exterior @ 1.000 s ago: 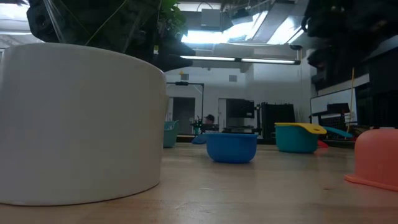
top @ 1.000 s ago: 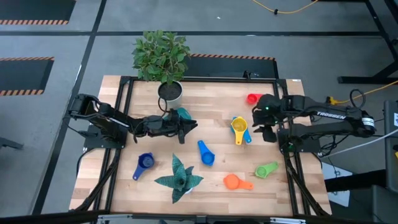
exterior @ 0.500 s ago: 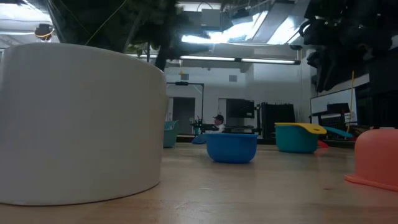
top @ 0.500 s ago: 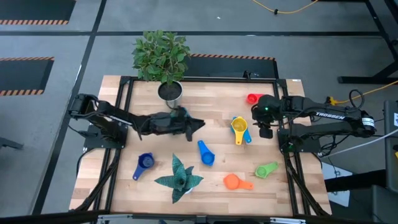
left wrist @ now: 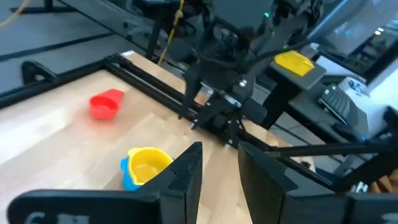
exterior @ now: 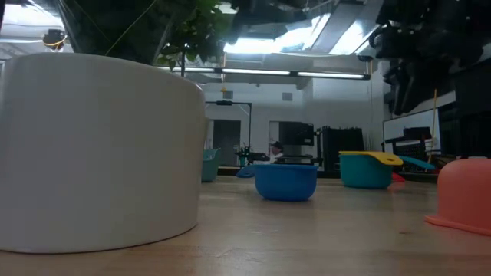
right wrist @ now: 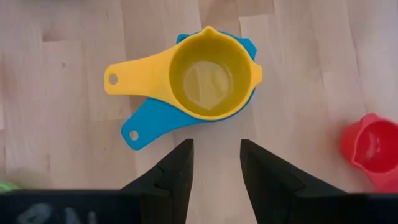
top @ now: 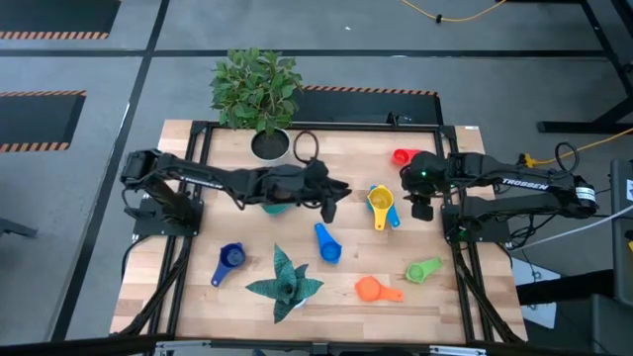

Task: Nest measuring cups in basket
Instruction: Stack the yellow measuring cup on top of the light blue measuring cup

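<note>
Wrist views: both fingers [left wrist: 186, 177] [right wrist: 177, 168] parted, empty.

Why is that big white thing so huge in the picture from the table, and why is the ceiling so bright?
Low view: the white plant pot stands right next to the camera, so it fills the picture's left side; the ceiling lights behind glare, leaving the leaves and arms dark shapes. Right wrist view: evenly lit, the yellow cup looks sharp. High view: soft, even light.
</note>
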Tool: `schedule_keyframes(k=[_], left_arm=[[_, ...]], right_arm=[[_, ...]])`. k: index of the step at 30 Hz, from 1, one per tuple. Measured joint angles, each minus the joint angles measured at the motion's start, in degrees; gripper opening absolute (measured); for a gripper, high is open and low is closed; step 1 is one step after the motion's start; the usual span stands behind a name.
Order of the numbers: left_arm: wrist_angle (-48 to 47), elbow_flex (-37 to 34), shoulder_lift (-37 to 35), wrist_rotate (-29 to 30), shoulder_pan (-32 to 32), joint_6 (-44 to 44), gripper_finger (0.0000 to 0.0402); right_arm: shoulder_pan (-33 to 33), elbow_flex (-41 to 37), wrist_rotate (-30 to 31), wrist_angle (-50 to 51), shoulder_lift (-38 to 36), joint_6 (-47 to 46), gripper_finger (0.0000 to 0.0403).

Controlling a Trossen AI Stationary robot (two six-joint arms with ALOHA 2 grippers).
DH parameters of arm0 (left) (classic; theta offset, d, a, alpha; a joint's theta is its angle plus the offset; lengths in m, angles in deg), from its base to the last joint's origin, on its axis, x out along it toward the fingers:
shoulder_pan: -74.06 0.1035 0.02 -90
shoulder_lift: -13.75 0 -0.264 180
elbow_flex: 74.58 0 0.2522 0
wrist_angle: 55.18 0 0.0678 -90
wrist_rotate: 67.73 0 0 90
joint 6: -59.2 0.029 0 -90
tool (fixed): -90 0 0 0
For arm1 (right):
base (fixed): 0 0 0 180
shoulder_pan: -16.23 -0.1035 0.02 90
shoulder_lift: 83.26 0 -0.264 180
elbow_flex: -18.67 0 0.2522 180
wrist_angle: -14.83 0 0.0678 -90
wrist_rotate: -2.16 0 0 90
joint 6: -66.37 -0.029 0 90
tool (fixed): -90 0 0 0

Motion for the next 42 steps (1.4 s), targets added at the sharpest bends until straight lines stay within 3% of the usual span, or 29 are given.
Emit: schedule_keyframes(k=[21,27,33,42], left_arm=[[2.39,1.46,16.88,0.19,-0.09,-4.98,0.0096],[7.23,1.46,21.21,0.17,-0.09,-5.06,0.0096],[8.93,1.44,22.93,0.19,-0.09,-5.07,0.0096],[9.36,1.44,22.93,0.37,-0.09,-5.03,0.0096]], right_arm=[[-0.02,-1.43,1.99,-0.82,0.35,-2.6,0.0136],[0.09,1.98,2.11,5.19,0.4,-3.61,0.0136],[0.09,5.8,2.45,13.18,0.37,-7.72,0.0136],[0.09,0.96,2.47,13.0,6.51,-12.19,0.0136]])
